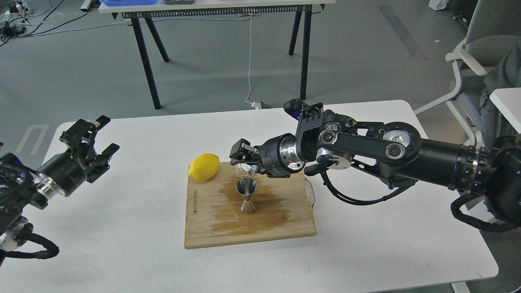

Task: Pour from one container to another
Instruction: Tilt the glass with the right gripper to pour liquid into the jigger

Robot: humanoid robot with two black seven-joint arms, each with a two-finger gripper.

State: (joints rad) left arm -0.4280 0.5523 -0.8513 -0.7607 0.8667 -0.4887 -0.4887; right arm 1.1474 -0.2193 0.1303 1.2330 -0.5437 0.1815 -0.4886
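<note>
glass cup (245, 169), seemingly tipped, gripped by right end effector (243, 156) above steel jigger (246, 196); left end effector (94, 140) open.

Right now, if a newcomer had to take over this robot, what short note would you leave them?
Right gripper: shut on the glass cup, tipped just above the steel jigger.
Left gripper: open, empty, hovering over the table's left side.
Jigger stands upright on the wooden board, lemon at the board's back-left corner. The board is wet around the jigger.
Done: cup picked up, positioned.
Left: finish the pour, set the cup down. How much has poured, I cannot tell.
</note>
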